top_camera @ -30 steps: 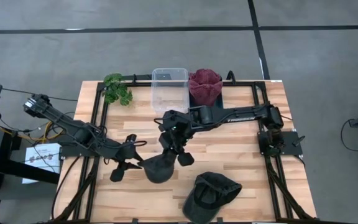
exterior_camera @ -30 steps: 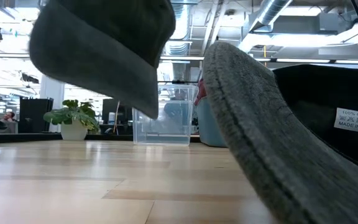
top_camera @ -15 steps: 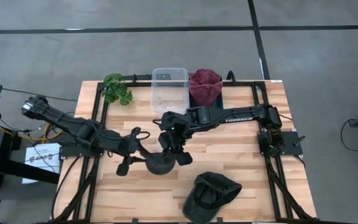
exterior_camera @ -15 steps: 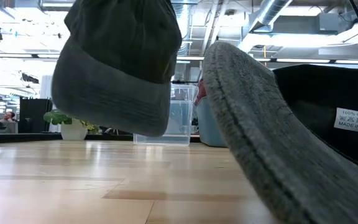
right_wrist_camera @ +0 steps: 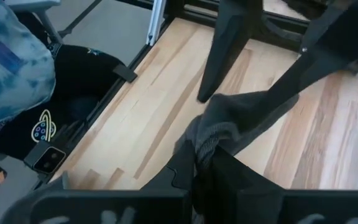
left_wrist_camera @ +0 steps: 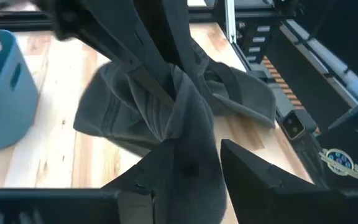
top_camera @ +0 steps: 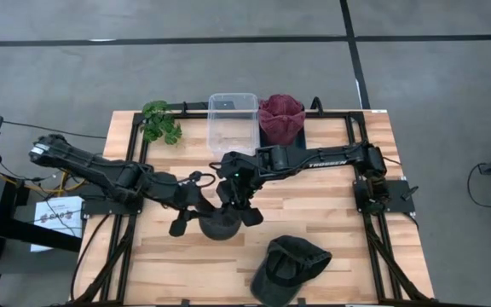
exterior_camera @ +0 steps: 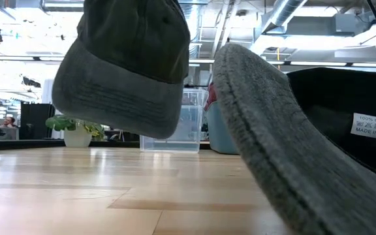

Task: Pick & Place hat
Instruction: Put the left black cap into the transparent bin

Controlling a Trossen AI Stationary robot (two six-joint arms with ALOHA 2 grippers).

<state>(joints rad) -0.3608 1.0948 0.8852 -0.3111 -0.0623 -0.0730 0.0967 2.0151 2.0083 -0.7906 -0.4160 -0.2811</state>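
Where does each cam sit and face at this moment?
High: overhead, straight down; both arms, left gripper and right gripper at the dark cap.
Low: tabletop level, facing the room; held cap, no arm parts.
Left wrist: its fingers, cap.
Right wrist: its gripper pinching cap.
Shared: the held cap, in all four.

My right gripper point(top_camera: 231, 203) hides the top of the cap point(top_camera: 220, 227) I hold from above. In the low view that cap point(exterior_camera: 126, 72) is cut off at the top edge, and the second cap point(exterior_camera: 286, 150) runs off the right and bottom edges, hiding the room behind it.
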